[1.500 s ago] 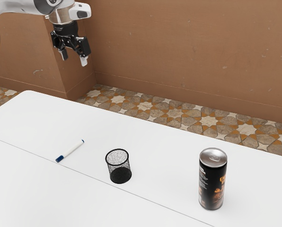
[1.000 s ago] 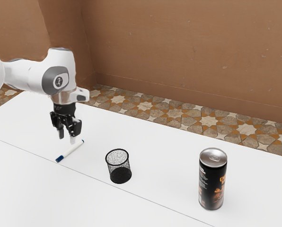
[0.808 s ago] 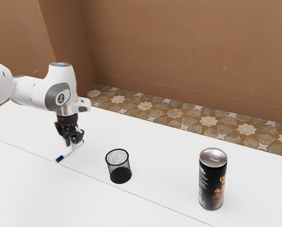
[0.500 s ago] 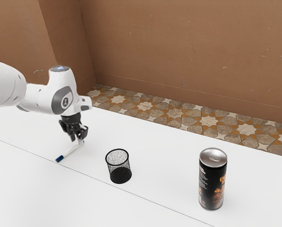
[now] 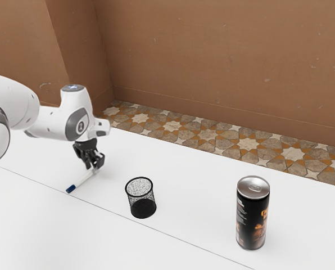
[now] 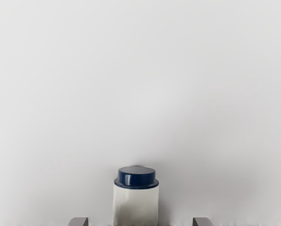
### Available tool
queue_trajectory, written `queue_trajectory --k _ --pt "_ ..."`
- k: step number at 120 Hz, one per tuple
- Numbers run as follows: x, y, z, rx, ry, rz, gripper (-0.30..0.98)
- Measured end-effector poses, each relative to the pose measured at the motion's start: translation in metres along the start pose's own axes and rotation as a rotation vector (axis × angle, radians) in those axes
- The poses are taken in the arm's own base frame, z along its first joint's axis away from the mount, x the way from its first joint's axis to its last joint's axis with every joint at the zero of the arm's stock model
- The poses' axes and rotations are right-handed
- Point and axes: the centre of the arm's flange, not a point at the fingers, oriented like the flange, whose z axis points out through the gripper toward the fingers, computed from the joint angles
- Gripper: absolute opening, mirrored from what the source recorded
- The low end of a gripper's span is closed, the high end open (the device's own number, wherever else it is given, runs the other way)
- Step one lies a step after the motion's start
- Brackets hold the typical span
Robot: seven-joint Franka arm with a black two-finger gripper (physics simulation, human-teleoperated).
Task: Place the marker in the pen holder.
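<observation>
Standing open, your gripper [image 5: 93, 168] has the far right end of the marker [image 5: 83, 180] between its fingers [image 6: 78, 222]; it lies on the table [image 5: 195, 174], pointing near left in the exterior view, so squeeze across it

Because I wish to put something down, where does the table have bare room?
One bare patch lies between the pen holder and the can; another lies below the table seam in the exterior view. It is crowded where the gripper is at the marker, with the pen holder nearby.
</observation>
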Motion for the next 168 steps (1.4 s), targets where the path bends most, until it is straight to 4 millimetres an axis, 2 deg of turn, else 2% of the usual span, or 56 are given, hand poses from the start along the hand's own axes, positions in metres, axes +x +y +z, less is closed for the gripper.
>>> queue_trajectory --k 34,60,80,86,96,115,125,133,142,156,168 --pt "-0.001 -0.002 0.009 -0.002 -0.002 0.034 0.21" --pt "0.000 -0.002 0.009 -0.003 0.004 0.053 0.00" --pt "0.002 0.000 0.005 0.007 0.011 0.067 -0.07" --pt "0.004 0.001 -0.005 0.013 0.026 0.070 -0.08" --pt "0.008 0.007 -0.034 0.020 0.069 0.081 -0.10" --pt "0.027 0.070 -0.104 0.002 0.189 0.177 -0.10" --pt "0.027 0.092 -0.144 0.000 0.251 0.207 -0.10" --pt "0.026 0.110 -0.168 -0.001 0.290 0.229 -0.10" --pt "0.027 0.129 -0.182 -0.009 0.313 0.251 -0.10" --pt "0.026 0.160 -0.189 -0.028 0.326 0.284 -0.10" --pt "0.012 0.180 -0.199 -0.044 0.335 0.295 -0.10"
